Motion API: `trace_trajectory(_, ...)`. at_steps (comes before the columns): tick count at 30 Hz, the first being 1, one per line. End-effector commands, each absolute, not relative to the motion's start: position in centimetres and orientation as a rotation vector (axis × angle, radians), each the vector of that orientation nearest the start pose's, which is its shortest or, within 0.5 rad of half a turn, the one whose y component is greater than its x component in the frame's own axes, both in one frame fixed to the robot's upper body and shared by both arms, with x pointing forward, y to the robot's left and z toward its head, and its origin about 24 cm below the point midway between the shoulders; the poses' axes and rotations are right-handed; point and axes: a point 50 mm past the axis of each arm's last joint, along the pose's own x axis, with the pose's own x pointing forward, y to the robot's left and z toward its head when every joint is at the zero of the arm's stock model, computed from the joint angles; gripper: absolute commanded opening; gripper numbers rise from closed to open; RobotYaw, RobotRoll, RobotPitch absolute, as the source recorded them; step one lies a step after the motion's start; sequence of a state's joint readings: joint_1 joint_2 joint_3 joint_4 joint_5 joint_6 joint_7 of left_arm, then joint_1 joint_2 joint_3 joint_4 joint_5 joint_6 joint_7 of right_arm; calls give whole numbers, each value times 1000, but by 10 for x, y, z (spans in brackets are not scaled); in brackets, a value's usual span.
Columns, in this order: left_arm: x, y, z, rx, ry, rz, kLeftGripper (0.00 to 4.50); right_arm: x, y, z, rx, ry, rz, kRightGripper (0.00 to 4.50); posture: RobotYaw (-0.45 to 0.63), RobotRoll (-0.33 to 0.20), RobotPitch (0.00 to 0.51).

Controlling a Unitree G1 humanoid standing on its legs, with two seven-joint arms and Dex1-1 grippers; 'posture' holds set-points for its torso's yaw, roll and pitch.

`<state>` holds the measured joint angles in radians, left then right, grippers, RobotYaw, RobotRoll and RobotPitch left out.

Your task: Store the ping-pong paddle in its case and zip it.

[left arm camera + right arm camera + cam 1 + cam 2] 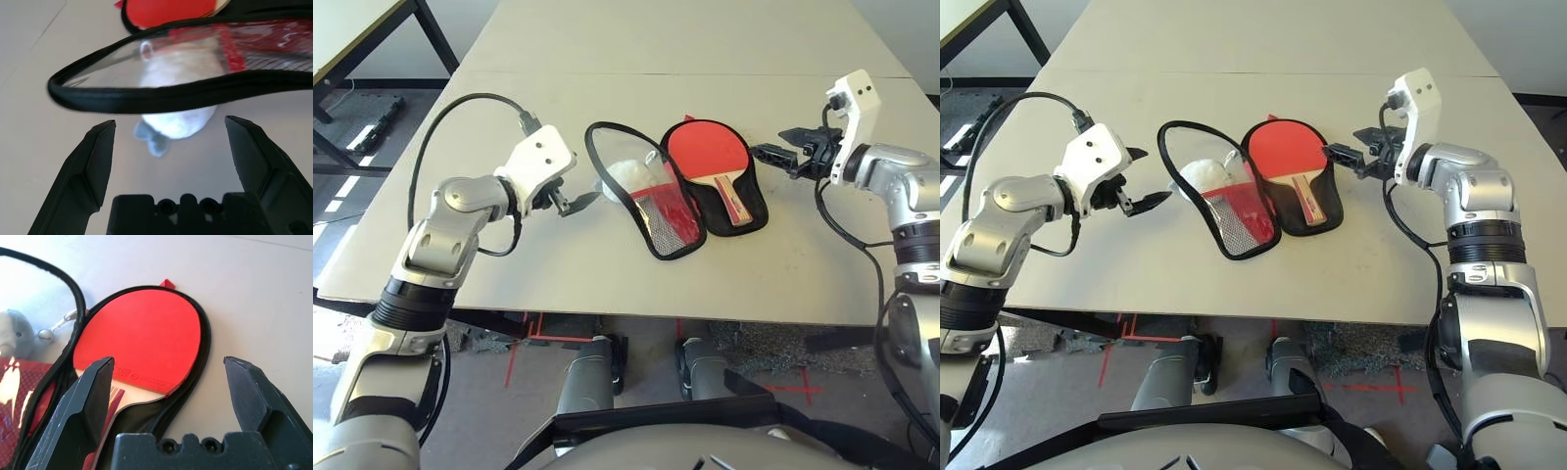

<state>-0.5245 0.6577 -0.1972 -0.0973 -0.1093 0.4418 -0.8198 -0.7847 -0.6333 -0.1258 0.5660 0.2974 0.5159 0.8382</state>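
Ping-pong paddle [707, 150] inside case [744, 211] (unzipped)

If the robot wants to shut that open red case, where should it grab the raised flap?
Probably the flap's black zipper rim on the robot's left, taken by the left gripper. That rim arches up off the table, thin enough for the open fingers to close on. The other half lies flat under the ping-pong paddle.
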Motion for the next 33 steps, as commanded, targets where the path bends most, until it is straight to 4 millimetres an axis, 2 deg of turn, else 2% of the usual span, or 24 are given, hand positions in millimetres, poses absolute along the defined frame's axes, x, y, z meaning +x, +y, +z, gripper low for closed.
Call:
trace_trajectory(1,309,148,163,646,117,-957,4500,364,-266,181,40,158,499,4464,50,0,143)
trace_trajectory(7,320,105,179,619,4,-1038,4500,370,-274,186,101,120,437,4464,50,0,144)
trace_trajectory(11,330,58,179,536,-93,-1079,4500,375,-284,190,186,103,357,4464,44,0,145)
trace_trajectory(15,327,12,181,449,-177,-1133,4500,378,-293,193,256,103,288,4464,35,0,149)
trace_trajectory(18,320,-10,176,393,-206,-1169,4500,378,-297,193,271,107,265,4464,26,0,150)
trace_trajectory(21,316,-13,169,398,-206,-1192,4500,377,-300,191,294,141,259,4464,23,0,152)
trace_trajectory(25,321,3,171,405,-195,-1160,4500,373,-300,187,311,190,291,4464,23,0,152)
trace_trajectory(29,328,30,169,424,-157,-1096,4500,370,-297,179,317,248,318,4464,33,0,156)
trace_trajectory(33,325,33,155,465,-118,-1097,4500,372,-296,179,324,246,314,4464,36,0,157)
